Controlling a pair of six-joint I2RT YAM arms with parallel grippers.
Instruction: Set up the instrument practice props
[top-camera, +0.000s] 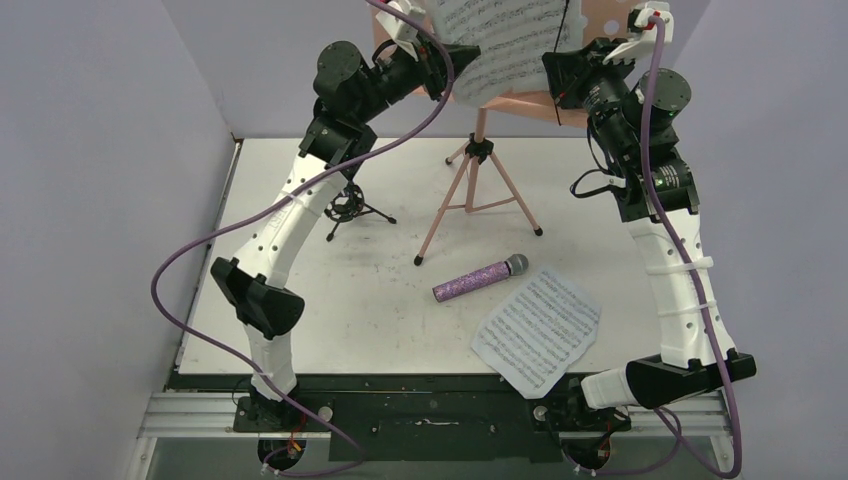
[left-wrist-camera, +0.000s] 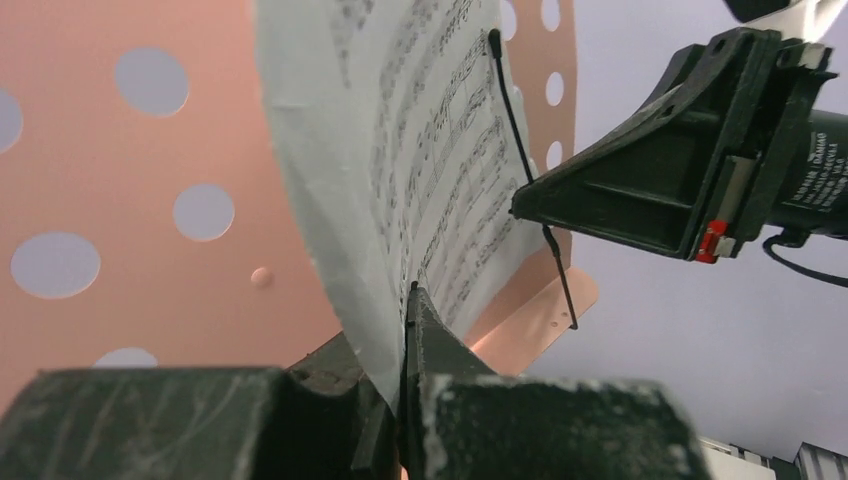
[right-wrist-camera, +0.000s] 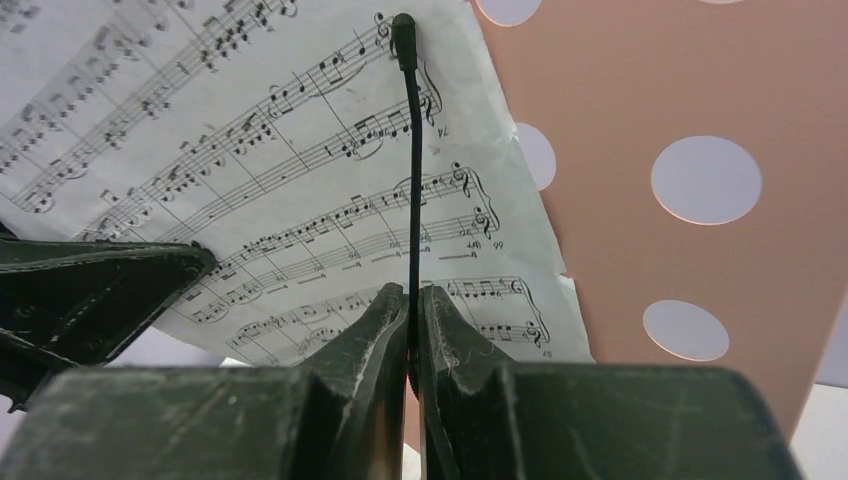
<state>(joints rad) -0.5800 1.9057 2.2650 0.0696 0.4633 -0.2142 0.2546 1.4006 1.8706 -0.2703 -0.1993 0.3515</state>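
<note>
The pink perforated music stand (top-camera: 521, 100) rises on its tripod legs at the back centre. One sheet-music page (top-camera: 500, 45) leans on its desk, and my left gripper (top-camera: 450, 60) is shut on that page's left edge. My right gripper (top-camera: 555, 75) is shut on the stand's thin black wire page holder (right-wrist-camera: 414, 180), which crosses the page (right-wrist-camera: 250, 150). A second page (top-camera: 537, 328) lies flat near the front edge. The purple glitter microphone (top-camera: 480, 280) lies on the table beside it. A small black shock-mount tripod (top-camera: 348, 205) stands at the left, partly behind my left arm.
The stand's legs (top-camera: 470, 195) spread over the middle back of the white table (top-camera: 350, 310). Grey walls close in the left, right and back. Purple cables loop from both arms. The two wrists sit close together in front of the pink desk (left-wrist-camera: 100, 170).
</note>
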